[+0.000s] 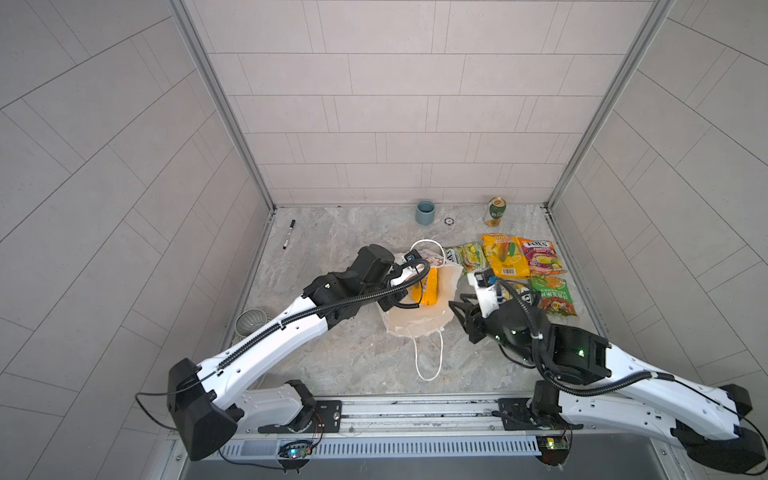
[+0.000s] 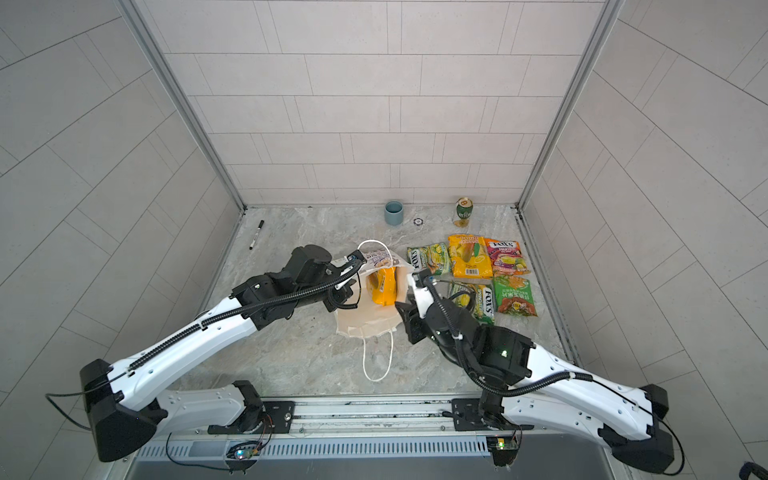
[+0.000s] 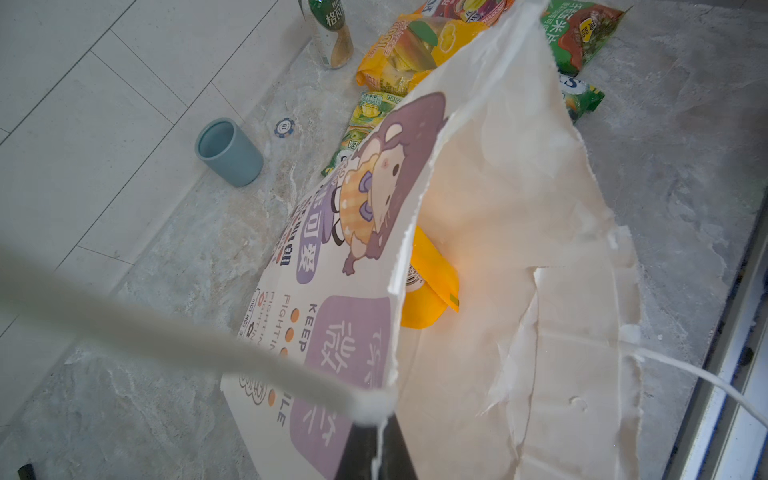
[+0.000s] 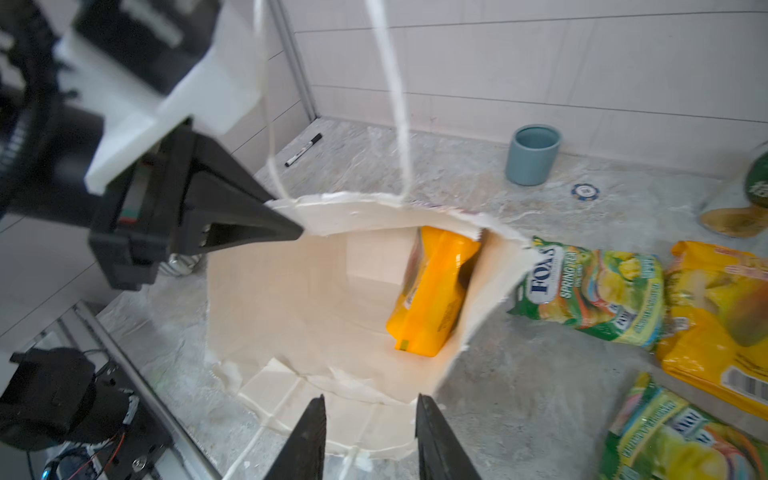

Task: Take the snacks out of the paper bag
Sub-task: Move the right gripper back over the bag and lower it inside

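Both top views: torn paper bag (image 1: 419, 322) sits open mid-desk (image 1: 353, 353), one yellow packet (image 1: 426, 291) inside. Five loose packets (image 1: 505, 257) lie on the desk just right of it.
Left wrist: left pincer (image 3: 380, 434) clamped shut on the rim of the bag's printed wall.
Right wrist: right pincer (image 4: 370, 424) jaws apart, nothing between them, at the bag's near-right edge. Yellow packet leans on the bag's right wall.

Yellow-orange packet (image 4: 432, 291), white paper bag (image 4: 291, 299)
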You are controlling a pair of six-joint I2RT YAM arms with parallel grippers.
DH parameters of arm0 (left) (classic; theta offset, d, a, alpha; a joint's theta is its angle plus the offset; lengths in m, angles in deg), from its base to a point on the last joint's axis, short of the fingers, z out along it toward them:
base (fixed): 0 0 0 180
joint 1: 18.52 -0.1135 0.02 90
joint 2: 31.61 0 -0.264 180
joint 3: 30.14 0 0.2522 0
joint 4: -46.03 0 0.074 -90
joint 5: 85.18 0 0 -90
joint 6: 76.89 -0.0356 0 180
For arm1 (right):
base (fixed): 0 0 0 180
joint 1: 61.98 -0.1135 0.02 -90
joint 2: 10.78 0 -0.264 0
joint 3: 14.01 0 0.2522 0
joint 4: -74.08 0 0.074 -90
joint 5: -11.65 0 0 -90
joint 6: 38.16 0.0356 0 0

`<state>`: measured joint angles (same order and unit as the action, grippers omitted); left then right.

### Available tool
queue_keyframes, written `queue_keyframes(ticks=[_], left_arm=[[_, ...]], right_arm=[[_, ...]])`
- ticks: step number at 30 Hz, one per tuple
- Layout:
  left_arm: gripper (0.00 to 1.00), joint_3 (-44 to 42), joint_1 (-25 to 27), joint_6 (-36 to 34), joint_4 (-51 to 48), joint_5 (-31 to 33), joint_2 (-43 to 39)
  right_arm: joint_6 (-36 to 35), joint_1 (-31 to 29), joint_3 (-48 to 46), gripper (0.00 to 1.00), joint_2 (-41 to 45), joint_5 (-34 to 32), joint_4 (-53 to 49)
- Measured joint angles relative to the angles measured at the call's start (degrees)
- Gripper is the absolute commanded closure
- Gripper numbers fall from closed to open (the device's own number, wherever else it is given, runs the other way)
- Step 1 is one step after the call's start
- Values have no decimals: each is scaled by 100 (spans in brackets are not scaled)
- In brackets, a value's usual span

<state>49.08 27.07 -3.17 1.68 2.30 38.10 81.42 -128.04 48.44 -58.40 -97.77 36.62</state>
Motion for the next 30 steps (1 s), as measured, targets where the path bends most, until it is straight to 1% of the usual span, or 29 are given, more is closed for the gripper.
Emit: queue_keyframes(ticks=[1,3,8,10,14,21,28,30], left_arm=[[100,0,20,4,0,-11,17],[100,0,31,35,-2,-33,63],[100,0,33,103,-11,-109,94],[100,-4,37,151,11,-138,87],[100,-28,55,249,37,-179,46],[100,-28,57,341,33,-238,46],[100,-59,57,339,33,-236,46],[100,-79,57,339,39,-236,44]], right_arm=[[55,-151,-31,60,-164,-81,118],[201,-295,-136,59,-516,-201,466],[649,-304,-385,53,-1252,-518,1311],[802,-306,-417,49,-1532,-662,1554],[1060,-271,-413,48,-2006,-815,1939],[1394,48,-413,47,-2680,-743,2393],[1473,459,-415,46,-2992,-638,2627],[1510,584,-415,44,-3069,-638,2660]])
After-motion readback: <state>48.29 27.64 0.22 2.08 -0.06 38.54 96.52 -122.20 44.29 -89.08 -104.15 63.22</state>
